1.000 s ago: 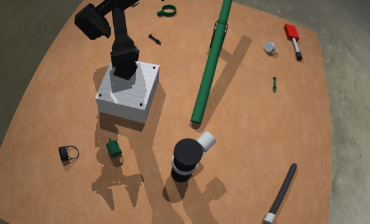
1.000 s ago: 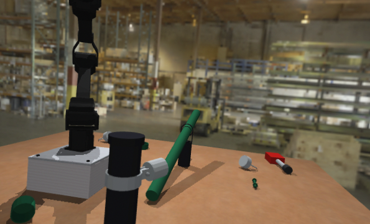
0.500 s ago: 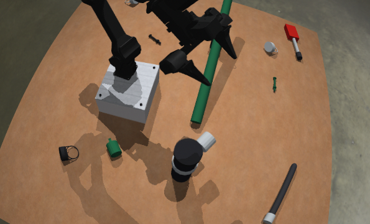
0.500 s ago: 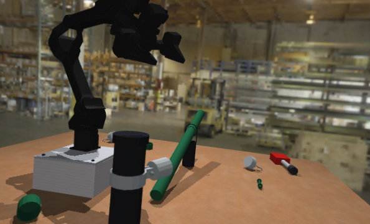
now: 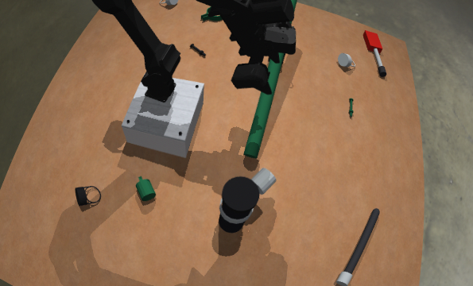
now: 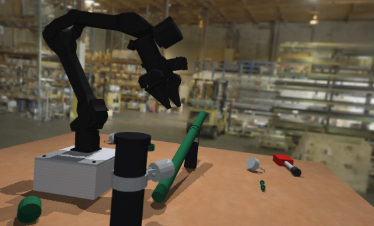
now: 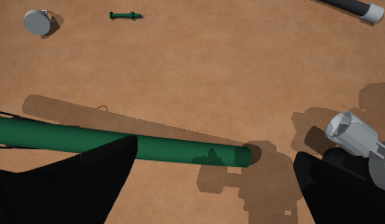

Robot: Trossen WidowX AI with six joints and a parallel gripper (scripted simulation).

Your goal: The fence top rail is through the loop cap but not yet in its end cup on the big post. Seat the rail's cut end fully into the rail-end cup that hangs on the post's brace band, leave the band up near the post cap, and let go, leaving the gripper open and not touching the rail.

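The green top rail [image 5: 265, 109] [image 6: 183, 147] [image 7: 183, 150] slopes through its loop cap, cut end low and outside the gray rail-end cup [image 5: 264, 180] [image 6: 162, 170] [image 7: 352, 132] on the big post [image 5: 240, 195] [image 6: 131, 155]; above, your gripper [image 5: 265, 73] [image 6: 175, 107] [image 7: 216, 151] hangs wide open, grasping nothing.

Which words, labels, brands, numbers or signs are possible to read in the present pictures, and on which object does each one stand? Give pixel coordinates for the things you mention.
None can be read, so there is no text to quote.
Pale mark on the wooden panel [image 6: 347, 163] behind the table: too blurred to tell whether it is writing.
Forklift [image 6: 205, 117] and shelf goods in the background: too blurred to read any label.
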